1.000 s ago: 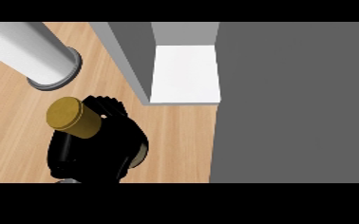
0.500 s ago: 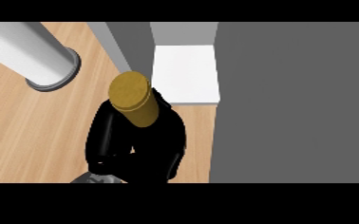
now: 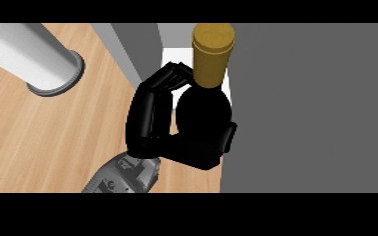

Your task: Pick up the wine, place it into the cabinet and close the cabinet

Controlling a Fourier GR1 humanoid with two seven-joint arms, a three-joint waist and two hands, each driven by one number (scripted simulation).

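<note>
1. Soft, even light lies across the wooden counter (image 3: 66,130), its tone uniform throughout.
2. The white shelf (image 3: 171,55) is the brightest patch, and the cabinet (image 3: 303,105) beside it reads flat, dull grey.
3. The black hand (image 3: 151,115) swallows light, with a faint sheen along its fingers (image 3: 166,77).
4. The wine bottle (image 3: 212,55) has a matt gold cap, softly shaded.

The wine (image 3: 210,70) is up off the counter: black body, long golden cap, leaning with the cap toward 12 o'clock. The left hand (image 3: 151,115) curls round its dark lower part. The golden end sits over the cabinet (image 3: 173,55) mouth, and the cabinet stands open, with pale floor showing at 11 o'clock of the bottle and a grey wall alongside.
</note>
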